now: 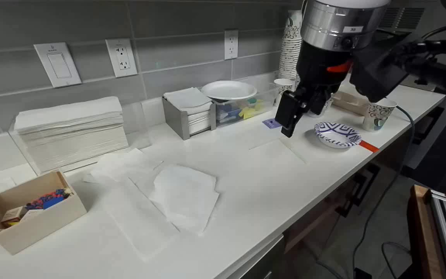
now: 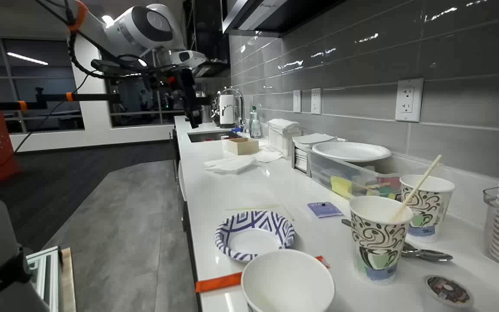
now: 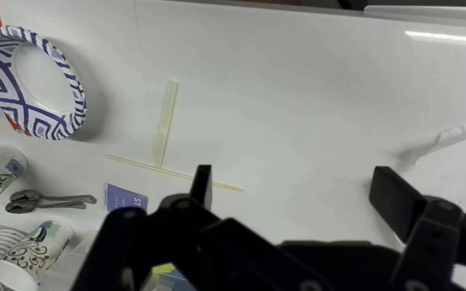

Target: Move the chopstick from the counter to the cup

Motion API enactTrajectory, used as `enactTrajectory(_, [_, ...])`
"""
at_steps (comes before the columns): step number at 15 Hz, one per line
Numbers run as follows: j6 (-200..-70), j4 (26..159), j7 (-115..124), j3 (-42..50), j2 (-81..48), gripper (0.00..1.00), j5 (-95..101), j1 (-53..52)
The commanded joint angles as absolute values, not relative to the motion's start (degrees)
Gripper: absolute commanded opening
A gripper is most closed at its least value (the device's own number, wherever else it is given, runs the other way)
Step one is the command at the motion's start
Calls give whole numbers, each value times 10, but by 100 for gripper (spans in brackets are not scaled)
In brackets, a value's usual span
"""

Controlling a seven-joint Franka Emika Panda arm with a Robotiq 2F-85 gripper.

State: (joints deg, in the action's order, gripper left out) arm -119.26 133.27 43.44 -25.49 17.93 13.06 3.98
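Empty, the gripper (image 3: 295,189) hangs spread, probably so as to straddle the chopstick (image 3: 172,173) lying on the counter (image 3: 277,101), left in the wrist view, while a cup (image 2: 379,242), near right in an exterior view, props another stick (image 2: 417,186).

The arm (image 2: 132,34) was stretched out up high, wrist (image 1: 339,25) right above the gripper (image 3: 299,188), which hung mostly downward, kinda tilted, its two black fingers (image 3: 397,202) spread pretty wide apart.
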Motion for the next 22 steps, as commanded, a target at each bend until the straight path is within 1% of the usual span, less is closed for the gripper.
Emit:
enactTrajectory(1, [-1189,1331,444,-223,174,100,143,5])
enactTrajectory(12, [-1189,1331,444,-223,174,100,143,5])
enactTrajectory(17, [-1204,1287,238,-150,121,100,156,-9])
enactTrajectory(22, [-1210,1213,31,-84,35,100,163,-9])
